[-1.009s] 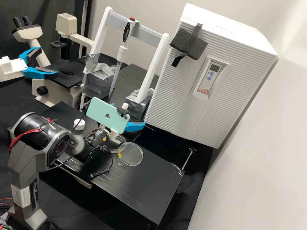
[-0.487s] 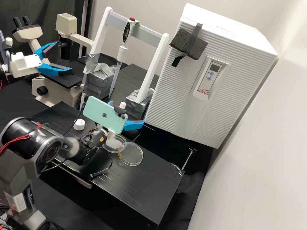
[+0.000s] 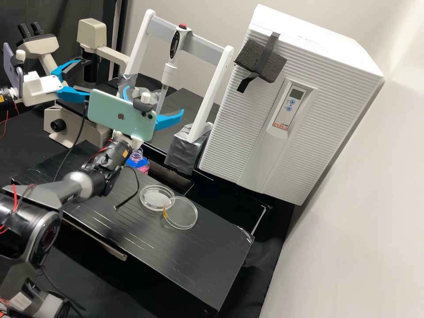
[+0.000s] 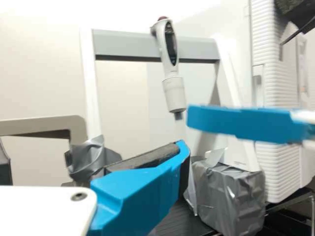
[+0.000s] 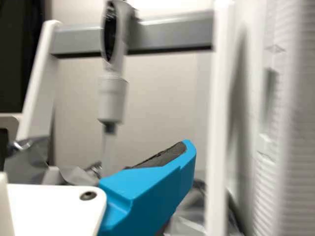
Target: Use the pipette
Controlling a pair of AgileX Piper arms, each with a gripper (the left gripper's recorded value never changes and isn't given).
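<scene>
A white and black pipette [image 3: 173, 46] with a red top button hangs upright from a grey and white stand [image 3: 201, 44] at the back of the bench. My right gripper [image 3: 150, 107], carrying a green phone, is held up beside the pipette's thin lower tip, open, nothing between its blue fingers. My left gripper [image 3: 70, 81] hangs open farther left, in front of the microscope. The left wrist view faces the pipette [image 4: 170, 73] past its own finger [image 4: 147, 179], and the right arm's finger [image 4: 246, 123] crosses in front. The pipette [image 5: 112, 73] shows close in the right wrist view.
Two clear petri dishes [image 3: 157, 197] [image 3: 181, 213] lie on the black platform [image 3: 185, 260]. A small bottle of pink liquid [image 3: 138, 160] stands behind them. Taped grey blocks [image 3: 183, 150] hold the stand's feet. A microscope [image 3: 66, 121] is at left, a large white machine [image 3: 287, 101] at right.
My right arm rose from just over the petri dishes and swung back-left up to the pipette, uncovering the pink bottle. My left gripper shifted right, closer to the stand.
</scene>
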